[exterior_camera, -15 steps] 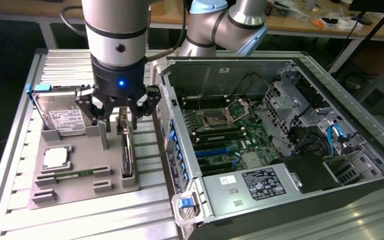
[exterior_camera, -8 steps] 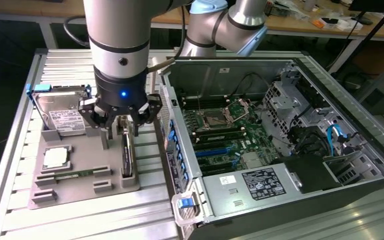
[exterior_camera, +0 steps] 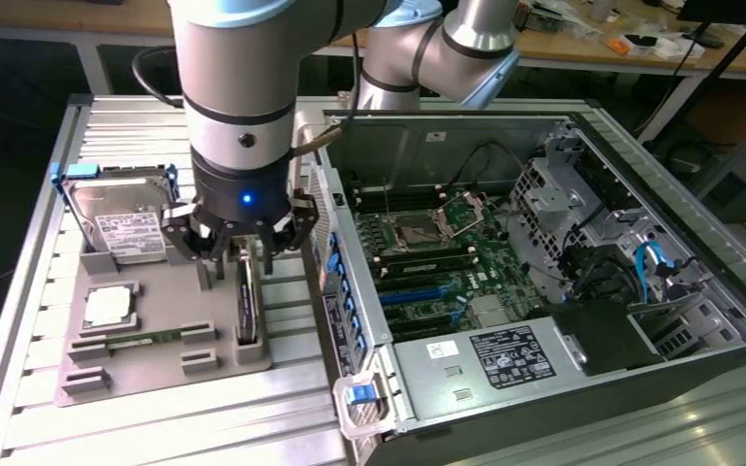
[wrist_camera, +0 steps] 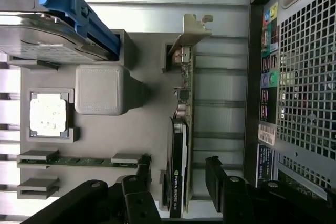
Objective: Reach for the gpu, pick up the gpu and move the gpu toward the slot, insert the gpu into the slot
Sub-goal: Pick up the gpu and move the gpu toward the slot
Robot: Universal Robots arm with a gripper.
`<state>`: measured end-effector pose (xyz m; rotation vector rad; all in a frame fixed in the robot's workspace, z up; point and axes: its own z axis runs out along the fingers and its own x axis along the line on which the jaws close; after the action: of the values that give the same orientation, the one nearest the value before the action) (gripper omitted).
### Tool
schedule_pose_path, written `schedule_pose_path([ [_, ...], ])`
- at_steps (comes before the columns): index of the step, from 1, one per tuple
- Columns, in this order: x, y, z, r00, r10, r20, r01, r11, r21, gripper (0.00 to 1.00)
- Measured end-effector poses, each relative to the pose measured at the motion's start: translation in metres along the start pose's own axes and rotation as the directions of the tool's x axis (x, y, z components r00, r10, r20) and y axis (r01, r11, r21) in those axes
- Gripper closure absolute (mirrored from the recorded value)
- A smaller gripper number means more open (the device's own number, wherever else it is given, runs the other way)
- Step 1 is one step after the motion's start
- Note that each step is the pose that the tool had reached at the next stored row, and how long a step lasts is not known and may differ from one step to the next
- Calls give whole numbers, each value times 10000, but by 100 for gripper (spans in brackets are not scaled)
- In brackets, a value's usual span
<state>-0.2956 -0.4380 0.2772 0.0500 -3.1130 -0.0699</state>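
Note:
The gpu (exterior_camera: pixel 246 303) stands on its edge in a grey holder tray (exterior_camera: pixel 127 374) on the exterior view's left, beside the open computer case. In the wrist view the gpu (wrist_camera: pixel 181 129) is a thin dark card with a silver bracket (wrist_camera: pixel 195 27) at its far end. My gripper (exterior_camera: pixel 237 254) hangs just above the card, open. The gripper (wrist_camera: pixel 178 169) has one black finger (wrist_camera: pixel 137 182) on each side of the card, not touching it. The blue slot (exterior_camera: pixel 415 291) lies on the green motherboard (exterior_camera: pixel 477 243) inside the case.
On the tray also sit a silver hard drive (exterior_camera: pixel 120 221) with a blue bracket, a processor chip (exterior_camera: pixel 108 306) and a green memory stick (exterior_camera: pixel 152 338). The case's perforated rear wall (wrist_camera: pixel 304 77) rises close beside the tray. Drive cages and cables (exterior_camera: pixel 606 252) fill the case's right side.

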Motion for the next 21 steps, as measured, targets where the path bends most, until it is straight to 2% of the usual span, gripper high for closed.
schedule_pose_path([
  [14,-18,-43,252,10000,0,-1,0,10000,1,46],
  [21,-18,-44,261,10000,0,0,0,10000,5,46],
])
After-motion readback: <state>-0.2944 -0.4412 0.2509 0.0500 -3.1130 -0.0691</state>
